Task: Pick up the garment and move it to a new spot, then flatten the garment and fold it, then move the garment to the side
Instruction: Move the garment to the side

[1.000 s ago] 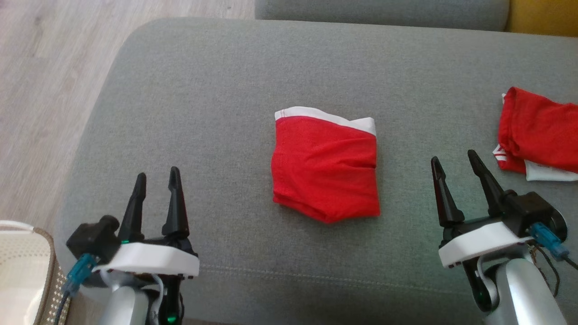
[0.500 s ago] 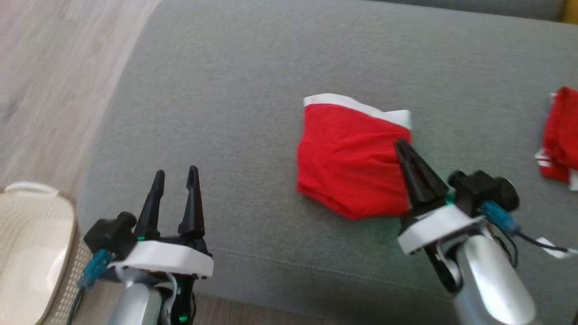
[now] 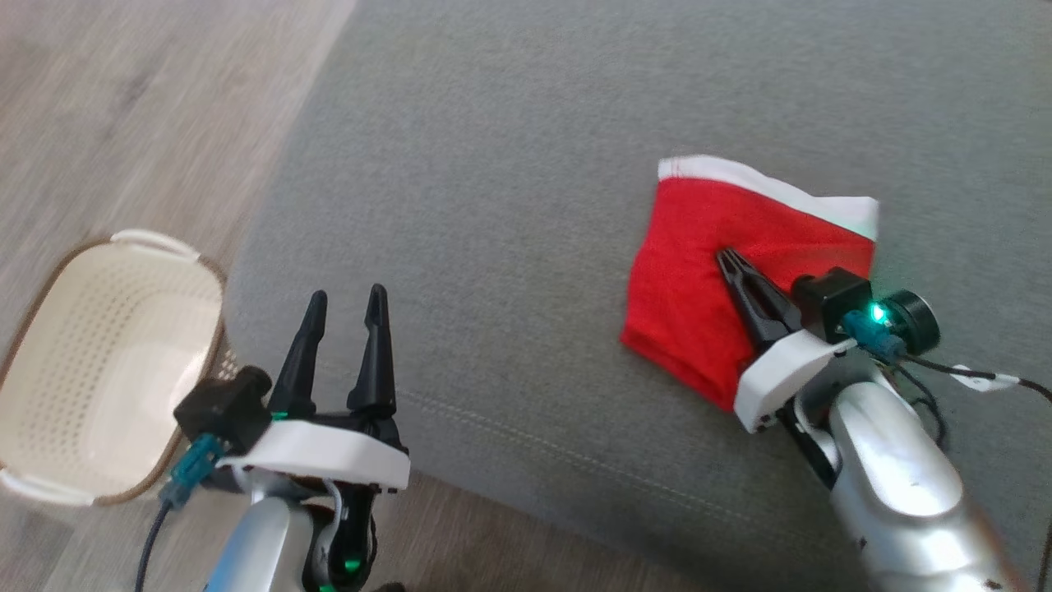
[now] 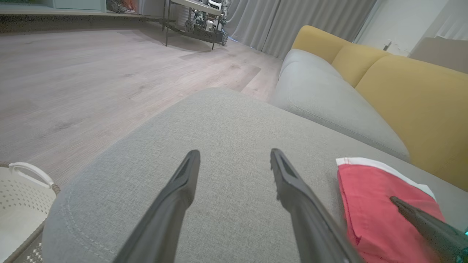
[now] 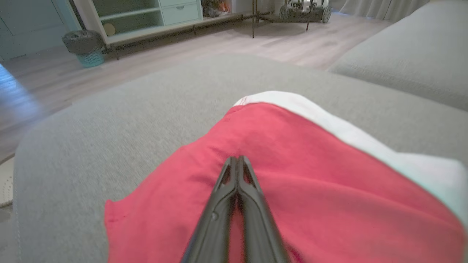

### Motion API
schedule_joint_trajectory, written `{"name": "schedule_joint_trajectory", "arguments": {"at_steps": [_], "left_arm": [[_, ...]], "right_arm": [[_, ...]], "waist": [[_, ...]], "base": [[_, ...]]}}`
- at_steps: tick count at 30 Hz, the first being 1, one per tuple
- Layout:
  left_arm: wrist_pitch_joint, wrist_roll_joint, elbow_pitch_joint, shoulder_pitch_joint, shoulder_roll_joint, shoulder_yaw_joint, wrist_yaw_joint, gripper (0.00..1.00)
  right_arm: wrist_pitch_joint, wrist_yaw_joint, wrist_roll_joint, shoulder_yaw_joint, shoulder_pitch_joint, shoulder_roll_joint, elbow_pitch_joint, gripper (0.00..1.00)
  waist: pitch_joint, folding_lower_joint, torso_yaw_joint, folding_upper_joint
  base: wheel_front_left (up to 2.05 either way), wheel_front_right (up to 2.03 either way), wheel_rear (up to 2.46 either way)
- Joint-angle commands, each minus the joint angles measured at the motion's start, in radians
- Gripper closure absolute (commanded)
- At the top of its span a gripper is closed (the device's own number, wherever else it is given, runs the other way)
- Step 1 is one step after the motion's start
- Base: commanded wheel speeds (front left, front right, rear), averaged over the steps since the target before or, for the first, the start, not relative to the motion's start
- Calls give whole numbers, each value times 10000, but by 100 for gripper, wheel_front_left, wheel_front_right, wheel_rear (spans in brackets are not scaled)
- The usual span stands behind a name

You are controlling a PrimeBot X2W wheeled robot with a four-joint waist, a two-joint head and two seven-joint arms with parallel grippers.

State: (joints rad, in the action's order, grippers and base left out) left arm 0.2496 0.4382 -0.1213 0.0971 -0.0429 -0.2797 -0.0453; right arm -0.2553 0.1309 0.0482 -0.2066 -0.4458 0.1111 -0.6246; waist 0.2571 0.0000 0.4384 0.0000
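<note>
The garment (image 3: 699, 271) is a folded red piece with a white waistband, lying flat on the grey sofa cushion (image 3: 493, 164) at the right of the head view. My right gripper (image 3: 725, 256) is shut, its fingers pressed together and lying over the middle of the garment (image 5: 310, 175). No fabric shows between its tips (image 5: 237, 159). My left gripper (image 3: 345, 294) is open over bare cushion near the front edge, well to the left of the garment (image 4: 365, 204). Nothing is between its fingers (image 4: 234, 153).
A cream perforated basket (image 3: 49, 271) stands on the wooden floor beside the cushion's left corner. The cushion's front seam runs just ahead of my left wrist. A yellow sofa back (image 4: 402, 95) rises behind a second grey cushion.
My right gripper has shut and moved from beside the garment to over its middle. The head camera has swung left, bringing the basket in. My left gripper stays open.
</note>
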Motion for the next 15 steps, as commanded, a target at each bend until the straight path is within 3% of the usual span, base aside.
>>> {"name": "schedule_joint_trajectory", "arguments": {"at_steps": [1,7,15], "left_arm": [[122,76,285,459,-74,270,-101,0],[122,193,305,555,-74,42,-216,0],[122,174,230,539,-74,202,-250,0]], "right_arm": [[-65,-2,-161,-105,-330,53,-183,100],[-65,-2,-373,241,-955,20,-1795,100],[-65,-2,-105,628,-951,-178,-905,100]], "waist": [[210,0,219,0],[336,0,316,0],[1,0,55,0]], "base": [[0,0,0],[0,0,0],[0,0,0]]}}
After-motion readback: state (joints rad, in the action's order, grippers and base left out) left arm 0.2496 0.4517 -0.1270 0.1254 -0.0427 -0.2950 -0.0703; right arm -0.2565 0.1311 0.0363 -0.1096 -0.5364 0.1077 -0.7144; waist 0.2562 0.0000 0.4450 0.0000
